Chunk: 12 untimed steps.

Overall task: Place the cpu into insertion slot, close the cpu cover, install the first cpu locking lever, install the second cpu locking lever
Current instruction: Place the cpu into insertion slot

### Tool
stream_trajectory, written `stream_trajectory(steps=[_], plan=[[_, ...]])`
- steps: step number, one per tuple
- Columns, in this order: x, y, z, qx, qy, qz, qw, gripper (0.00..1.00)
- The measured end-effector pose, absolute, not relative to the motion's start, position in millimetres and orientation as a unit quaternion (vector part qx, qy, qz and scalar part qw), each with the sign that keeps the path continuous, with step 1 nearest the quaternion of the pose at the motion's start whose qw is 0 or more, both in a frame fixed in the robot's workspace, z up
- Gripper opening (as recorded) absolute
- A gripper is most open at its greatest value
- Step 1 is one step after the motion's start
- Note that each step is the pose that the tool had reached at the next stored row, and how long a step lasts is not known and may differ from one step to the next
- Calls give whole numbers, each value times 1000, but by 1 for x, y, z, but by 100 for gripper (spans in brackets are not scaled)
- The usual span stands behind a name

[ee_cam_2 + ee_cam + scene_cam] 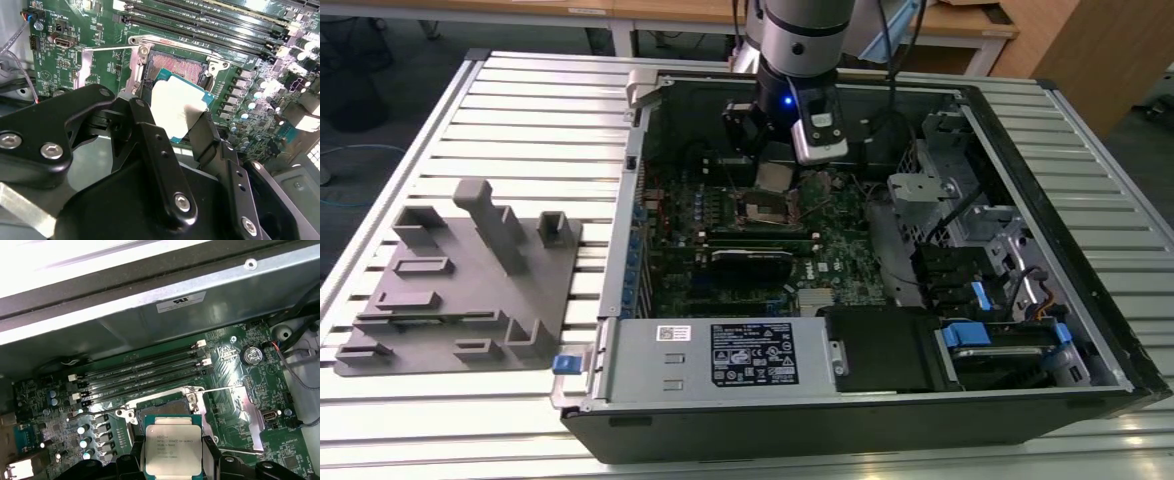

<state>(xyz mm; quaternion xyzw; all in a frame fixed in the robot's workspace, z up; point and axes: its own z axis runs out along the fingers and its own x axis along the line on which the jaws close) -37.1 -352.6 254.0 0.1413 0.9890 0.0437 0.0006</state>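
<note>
cpu (172,449) pinched by its edges in end effector (173,459). insertion slot (161,406) sits uncovered just below it, slightly ahead

You have the chip (172,450) between the jaws; the socket (162,406) lies just beyond their tips, with the memory slots (145,372) behind it on the board (227,371).

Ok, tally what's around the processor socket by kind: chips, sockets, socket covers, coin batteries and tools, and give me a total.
cpu: 1, gripped by the tool
insertion slot: 1, nothing seated in it
cpu cover: 1, swung open beside the slot
coin battery: 1
tool: 1
Total: 5
</note>
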Motion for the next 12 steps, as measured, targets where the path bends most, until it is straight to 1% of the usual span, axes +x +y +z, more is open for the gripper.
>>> stream_trajectory(steps=[12], plan=[[-37,-353,254,150,988,44,1,54]])
